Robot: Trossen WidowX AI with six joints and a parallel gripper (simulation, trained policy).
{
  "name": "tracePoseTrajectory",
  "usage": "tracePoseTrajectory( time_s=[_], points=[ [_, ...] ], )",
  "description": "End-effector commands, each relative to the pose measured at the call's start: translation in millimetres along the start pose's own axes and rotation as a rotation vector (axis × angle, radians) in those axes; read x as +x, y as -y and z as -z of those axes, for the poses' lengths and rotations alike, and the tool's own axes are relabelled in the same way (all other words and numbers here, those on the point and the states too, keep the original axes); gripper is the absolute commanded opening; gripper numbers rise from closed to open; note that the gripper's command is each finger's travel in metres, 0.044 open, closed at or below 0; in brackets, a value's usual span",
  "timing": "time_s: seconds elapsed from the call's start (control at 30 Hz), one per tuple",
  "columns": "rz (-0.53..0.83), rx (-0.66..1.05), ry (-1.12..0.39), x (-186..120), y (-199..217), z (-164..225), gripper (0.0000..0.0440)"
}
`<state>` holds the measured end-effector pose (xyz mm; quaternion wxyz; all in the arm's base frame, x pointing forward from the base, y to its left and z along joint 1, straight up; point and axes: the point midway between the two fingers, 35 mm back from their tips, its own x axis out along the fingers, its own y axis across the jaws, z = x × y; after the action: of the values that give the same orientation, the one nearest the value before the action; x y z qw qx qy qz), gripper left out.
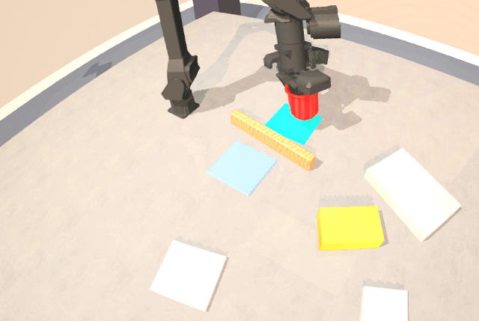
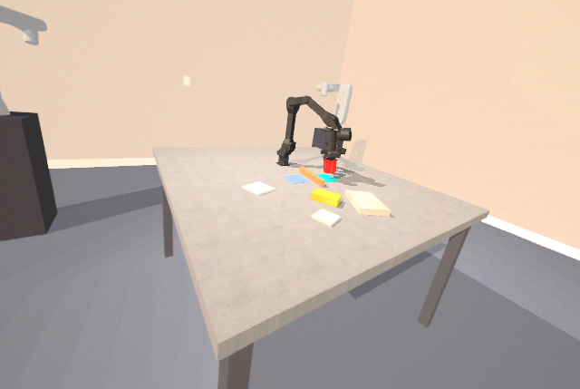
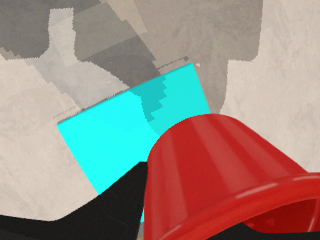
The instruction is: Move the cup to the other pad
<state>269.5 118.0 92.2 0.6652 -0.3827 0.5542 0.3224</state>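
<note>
The red cup hangs roughly upright in my gripper, which is shut on it near the rim. The cup is a little above the cyan pad, over its far right part in the top view. A gap shows under the cup in the exterior view. In the wrist view a black finger lies against the cup's left side. The light blue pad is bare. The marbles are not visible; the gripper hides most of the cup's opening.
A low wooden bar stands between the two pads. A yellow block and a large cream block lie on the front right. White tiles lie nearer the camera.
</note>
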Motion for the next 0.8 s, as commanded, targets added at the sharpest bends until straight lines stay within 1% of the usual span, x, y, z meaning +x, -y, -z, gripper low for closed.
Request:
tracePoseTrajectory(
  time_s=[0.0, 0.4, 0.43, 0.53, 0.6, 0.77],
  points=[
    [0.000, 0.002, -0.013, 12.0, -8.7, 2.2, 0.0000],
    [0.020, 0.024, 0.001, 32.2, -13.4, 8.3, 0.0064],
    [0.022, 0.027, 0.011, 31.1, -12.6, 7.1, 0.0079],
    [0.030, 0.035, 0.047, 27.1, -10.1, 2.4, 0.0142],
    [0.033, 0.039, 0.071, 23.7, -9.2, -0.5, 0.0157],
    [0.035, 0.037, 0.108, 16.4, -9.4, -2.0, 0.0171]
  ],
)
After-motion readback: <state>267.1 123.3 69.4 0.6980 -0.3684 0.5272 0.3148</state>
